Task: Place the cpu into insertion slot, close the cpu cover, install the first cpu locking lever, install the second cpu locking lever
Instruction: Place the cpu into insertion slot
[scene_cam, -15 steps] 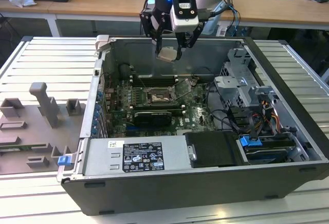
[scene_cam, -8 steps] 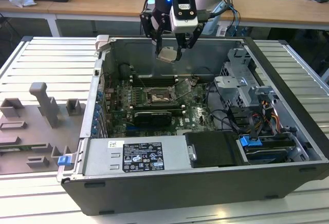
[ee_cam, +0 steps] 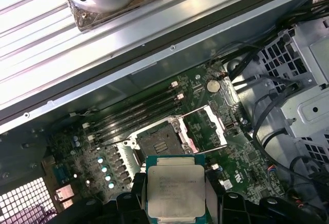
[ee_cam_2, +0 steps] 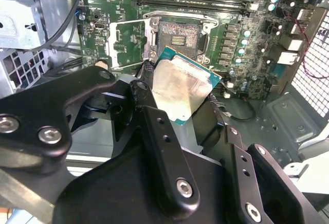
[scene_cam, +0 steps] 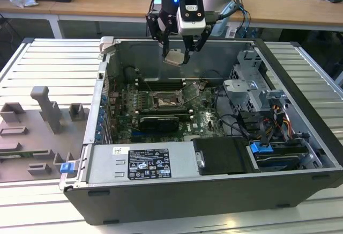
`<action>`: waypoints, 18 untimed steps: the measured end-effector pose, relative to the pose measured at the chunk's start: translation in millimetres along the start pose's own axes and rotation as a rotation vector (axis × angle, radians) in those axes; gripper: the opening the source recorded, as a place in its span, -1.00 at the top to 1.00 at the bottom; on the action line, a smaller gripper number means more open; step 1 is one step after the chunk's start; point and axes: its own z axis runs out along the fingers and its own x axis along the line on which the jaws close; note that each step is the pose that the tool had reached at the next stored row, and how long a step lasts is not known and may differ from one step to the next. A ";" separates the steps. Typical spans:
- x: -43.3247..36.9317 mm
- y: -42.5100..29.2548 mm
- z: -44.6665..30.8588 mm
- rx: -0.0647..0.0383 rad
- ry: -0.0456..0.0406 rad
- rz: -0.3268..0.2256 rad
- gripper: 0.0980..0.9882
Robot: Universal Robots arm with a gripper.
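**Exterior view.**
- Gripper [scene_cam: 175, 50]: hangs over the open computer case [scene_cam: 300, 137], near its far wall. The jaws are narrowed onto the cpu [scene_cam: 174, 58] and grip it by two opposite edges.
- Cpu: held in the air, tilted, well above the green board [scene_cam: 206, 118].
- Insertion slot [scene_cam: 165, 101]: a dark square on the board, lower than the cpu and nearer the camera. Nothing sits in it.
- Cpu cover [scene_cam: 192, 91]: swung up and open, on the slot's side toward the exterior view's right.
- Also present: graphics card [scene_cam: 158, 121] just beyond the slot toward the camera; grey fixture [scene_cam: 45, 110] outside the case on the exterior view's left.

**Second wrist view.**
- Black fingers [ee_cam_2: 154, 126] clamp the cpu [ee_cam_2: 182, 88], pale face up, with a green edge showing.
- The slot [ee_cam_2: 180, 35] lies bare beyond the chip and apart from it.
- The cover [ee_cam_2: 127, 43] lies folded back beside the slot.

**First wrist view.**
- The cpu [ee_cam: 175, 190] sits tilted between the finger pads.
- The slot [ee_cam: 156, 144] lies beyond it with the contact field exposed.
- The cover frame [ee_cam: 205, 129] stands open alongside the slot.
- Memory slots [ee_cam: 139, 112] run past the socket.

**Progress, as judged.**
- The chip is picked up and carried over the board but not seated, so the first step is under way.
- The cover is not closed.
- The two locking levers cannot be made out clearly. With the cover open, neither is likely fastened.
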 end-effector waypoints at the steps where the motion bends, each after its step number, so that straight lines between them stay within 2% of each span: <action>1: 0.0 0.0 0.3 0.000 -0.0002 0.002 0.00; 18: -0.1 -0.5 5.7 -0.001 -0.0037 0.041 0.00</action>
